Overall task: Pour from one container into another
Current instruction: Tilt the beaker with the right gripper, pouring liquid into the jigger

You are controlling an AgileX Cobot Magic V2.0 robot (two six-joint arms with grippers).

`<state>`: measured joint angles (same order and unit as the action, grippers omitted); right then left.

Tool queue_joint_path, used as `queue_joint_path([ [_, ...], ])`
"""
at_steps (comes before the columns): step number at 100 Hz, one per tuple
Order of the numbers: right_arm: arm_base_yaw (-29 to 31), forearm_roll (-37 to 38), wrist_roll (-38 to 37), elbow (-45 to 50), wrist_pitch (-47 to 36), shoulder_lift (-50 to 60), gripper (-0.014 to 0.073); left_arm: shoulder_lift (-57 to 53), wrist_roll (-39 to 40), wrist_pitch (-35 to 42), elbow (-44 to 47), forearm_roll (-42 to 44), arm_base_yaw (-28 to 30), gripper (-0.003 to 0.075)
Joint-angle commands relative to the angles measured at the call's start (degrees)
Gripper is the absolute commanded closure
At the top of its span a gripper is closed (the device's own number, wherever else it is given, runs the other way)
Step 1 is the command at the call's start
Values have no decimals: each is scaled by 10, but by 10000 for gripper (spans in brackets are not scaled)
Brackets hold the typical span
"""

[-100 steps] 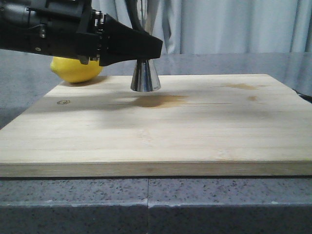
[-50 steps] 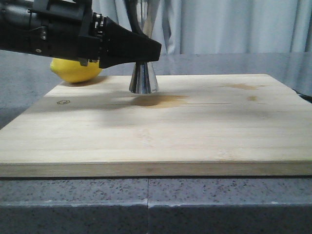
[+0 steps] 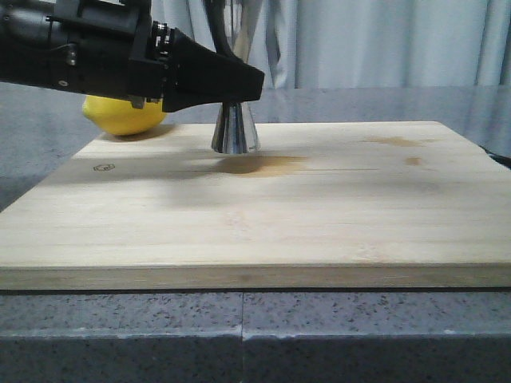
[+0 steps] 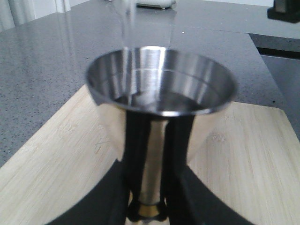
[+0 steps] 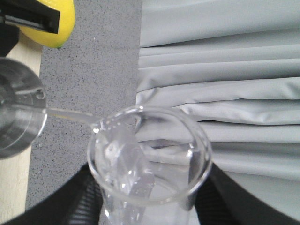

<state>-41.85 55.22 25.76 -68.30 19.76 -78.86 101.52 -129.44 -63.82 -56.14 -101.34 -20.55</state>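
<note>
The steel jigger point(image 3: 234, 132) stands upright on the wooden board point(image 3: 319, 215), its upper cup point(image 4: 159, 84) holding a little clear liquid. My left gripper point(image 3: 239, 80) reaches in from the left and is shut on the jigger's narrow gold-banded waist point(image 4: 150, 209). The clear glass beaker point(image 5: 150, 154) is tipped over, with my right gripper point(image 5: 150, 208) shut on its body. A thin stream point(image 5: 65, 112) runs from its spout into the jigger's cup point(image 5: 14, 117). In the left wrist view the stream point(image 4: 126, 23) falls into the cup from above. Neither beaker nor right gripper shows in the front view.
A yellow lemon point(image 3: 124, 116) lies on the board's far left corner, just behind my left arm. Brown stains point(image 3: 263, 165) mark the board beside the jigger. Grey stone counter point(image 3: 239, 335) surrounds the board, and pale curtains point(image 3: 383, 40) hang behind.
My left gripper and the jigger shifted slightly to the left over the first half second, then held still.
</note>
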Motion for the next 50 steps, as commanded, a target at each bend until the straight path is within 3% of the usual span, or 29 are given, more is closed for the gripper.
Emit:
queue_joint_path([
  [1, -1, 27, 4, -22, -32, 18, 315, -21, -1, -39, -16, -47, -5, 606],
  [50, -1, 41, 4, -22, -43, 18, 315, -21, -1, -39, -16, -47, -5, 606],
])
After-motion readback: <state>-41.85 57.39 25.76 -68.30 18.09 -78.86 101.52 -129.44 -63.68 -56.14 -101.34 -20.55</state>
